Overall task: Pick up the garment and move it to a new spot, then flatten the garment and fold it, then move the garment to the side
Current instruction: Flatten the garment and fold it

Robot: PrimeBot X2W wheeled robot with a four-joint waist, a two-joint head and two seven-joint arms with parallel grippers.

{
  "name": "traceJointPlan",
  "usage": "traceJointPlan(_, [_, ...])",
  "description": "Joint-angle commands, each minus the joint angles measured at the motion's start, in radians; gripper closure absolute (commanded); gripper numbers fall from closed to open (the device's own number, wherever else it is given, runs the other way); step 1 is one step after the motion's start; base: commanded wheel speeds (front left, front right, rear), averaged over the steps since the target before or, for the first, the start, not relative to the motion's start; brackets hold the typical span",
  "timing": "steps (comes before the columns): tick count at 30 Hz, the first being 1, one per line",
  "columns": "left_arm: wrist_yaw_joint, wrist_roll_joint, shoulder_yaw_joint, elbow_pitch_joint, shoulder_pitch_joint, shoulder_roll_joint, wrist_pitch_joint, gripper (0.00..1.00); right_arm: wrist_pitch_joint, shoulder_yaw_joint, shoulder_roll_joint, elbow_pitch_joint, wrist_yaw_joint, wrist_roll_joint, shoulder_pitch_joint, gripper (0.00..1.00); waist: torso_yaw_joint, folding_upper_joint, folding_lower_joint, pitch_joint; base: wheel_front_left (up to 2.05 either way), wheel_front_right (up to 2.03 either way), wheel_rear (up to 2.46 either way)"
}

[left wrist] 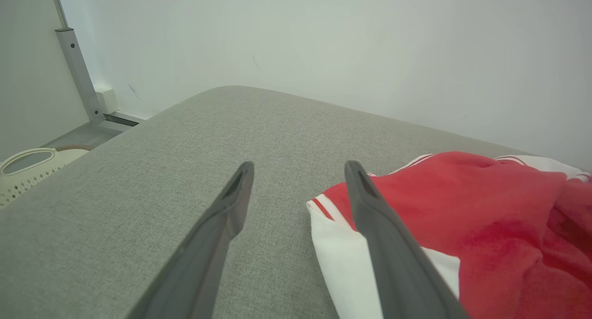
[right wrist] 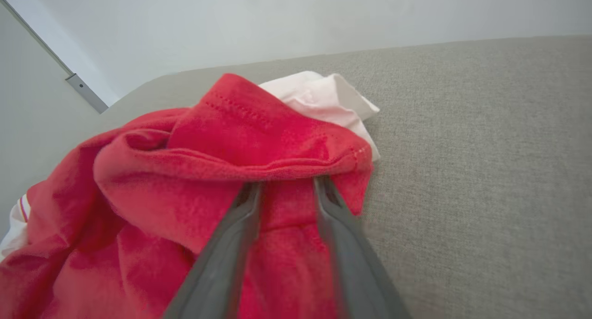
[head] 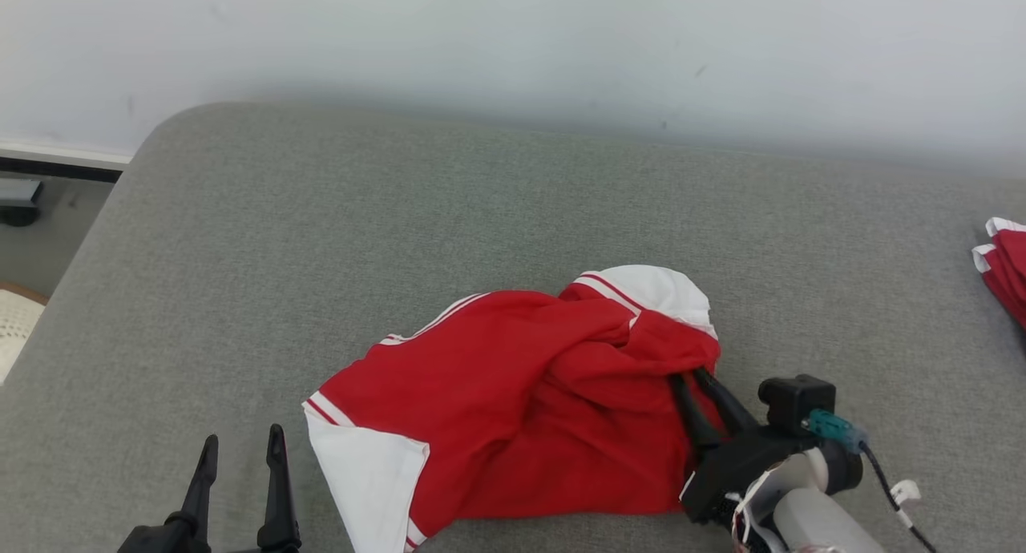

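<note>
A crumpled red garment (head: 513,393) with white sleeves lies near the front middle of the grey padded bench (head: 481,208). The right tool (right wrist: 289,184) reaches into its right side, both fingers pushed under a red fold. The fingertips are hidden there, so I cannot tell whether they pinch the cloth. The left tool (head: 243,434) hovers just left of the white sleeve, fingers spread wide and holding nothing. Another red and white cloth (head: 1006,264) lies at the bench's far right edge.
</note>
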State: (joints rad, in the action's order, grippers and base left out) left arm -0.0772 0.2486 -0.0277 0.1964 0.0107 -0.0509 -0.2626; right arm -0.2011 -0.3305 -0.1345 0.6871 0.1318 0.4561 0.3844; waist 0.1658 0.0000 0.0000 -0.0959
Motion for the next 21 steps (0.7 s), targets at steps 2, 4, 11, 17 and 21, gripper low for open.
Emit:
traceJointPlan(2, [0.008, 0.014, 0.005, 0.001, -0.003, 0.001, -0.003, 0.0, -0.021, -0.013, -0.029, 0.01, -0.003, 0.025, 0.043, 1.0, 0.008, 0.0, 0.0, -0.002, 0.0, 0.0, 0.0])
traceJointPlan(4, [0.013, 0.019, 0.007, 0.0, -0.007, 0.001, -0.003, 0.0, -0.032, -0.026, -0.047, 0.015, -0.003, 0.036, 0.08, 1.0, 0.007, 0.0, 0.0, -0.006, 0.0, 0.0, 0.0])
traceJointPlan(11, [0.019, 0.034, 0.02, 0.003, 0.014, 0.001, -0.003, 0.0, -0.052, -0.028, -0.118, -0.004, -0.003, 0.075, 0.242, 1.0, 0.007, 0.0, 0.0, -0.023, 0.0, 0.0, 0.0])
traceJointPlan(17, [0.026, 0.051, 0.033, 0.002, 0.014, 0.0, -0.003, 0.0, 0.01, -0.073, -0.148, 0.002, -0.003, 0.143, 0.269, 0.09, 0.006, 0.0, 0.0, -0.029, 0.0, 0.0, 0.0])
traceJointPlan(21, [0.03, 0.054, 0.034, 0.005, 0.006, 0.0, -0.003, 0.0, 0.033, -0.109, -0.163, -0.003, -0.003, 0.163, 0.245, 0.0, -0.003, 0.0, 0.0, -0.026, 0.0, 0.0, 0.0])
